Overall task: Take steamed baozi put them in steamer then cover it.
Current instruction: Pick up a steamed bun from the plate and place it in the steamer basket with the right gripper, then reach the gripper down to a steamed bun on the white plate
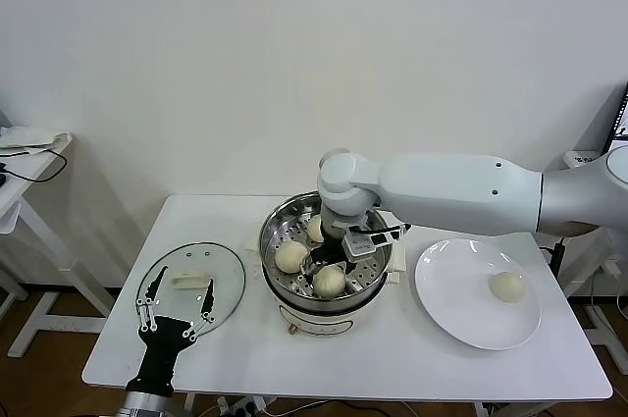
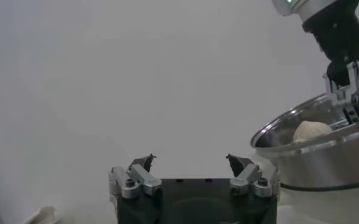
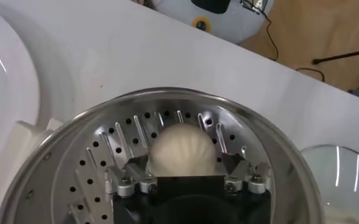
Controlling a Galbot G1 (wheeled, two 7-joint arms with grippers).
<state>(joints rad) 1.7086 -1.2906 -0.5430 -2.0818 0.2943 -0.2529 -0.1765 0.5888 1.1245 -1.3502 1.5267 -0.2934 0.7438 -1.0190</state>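
Head view: The steamer [image 1: 327, 265] stands at the centre of the white table [image 1: 392, 358]. Three steamed baozi lie on its perforated tray: one at 9 o'clock [image 1: 290, 257], one at 6 o'clock [image 1: 329, 282], and one at 12 o'clock [image 1: 315, 229], partly hidden by the arm. The right tool [image 1: 339, 252] is lowered inside the steamer, between the buns. A fourth steamed baozi [image 1: 507, 286] rests on the white plate [image 1: 461, 311], at 3 o'clock from the steamer and well apart from it. The cover [image 1: 226, 285] lies flat on the table at 9 o'clock from the steamer, its white handle [image 1: 189, 280] on top. The left tool [image 1: 177, 310] sits over the near edge of the cover, its fingers spread apart.

Left wrist view: The left tool [image 2: 192, 164] shows both fingertips [image 2: 144, 162] apart, with nothing between them. The steamer [image 2: 319, 152] is beyond it, one steamed baozi [image 2: 310, 129] showing above the rim. The right tool [image 2: 353, 97] reaches down into the steamer.

Right wrist view: The right tool [image 3: 184, 163] hangs over the perforated tray [image 3: 106, 152] of the steamer. Its fingers [image 3: 138, 163] stand apart, flanking one steamed baozi [image 3: 182, 149]; whether they touch it cannot be told. The rim of the cover [image 3: 344, 176] and the edge of the plate [image 3: 2, 91] show on opposite sides of the steamer.
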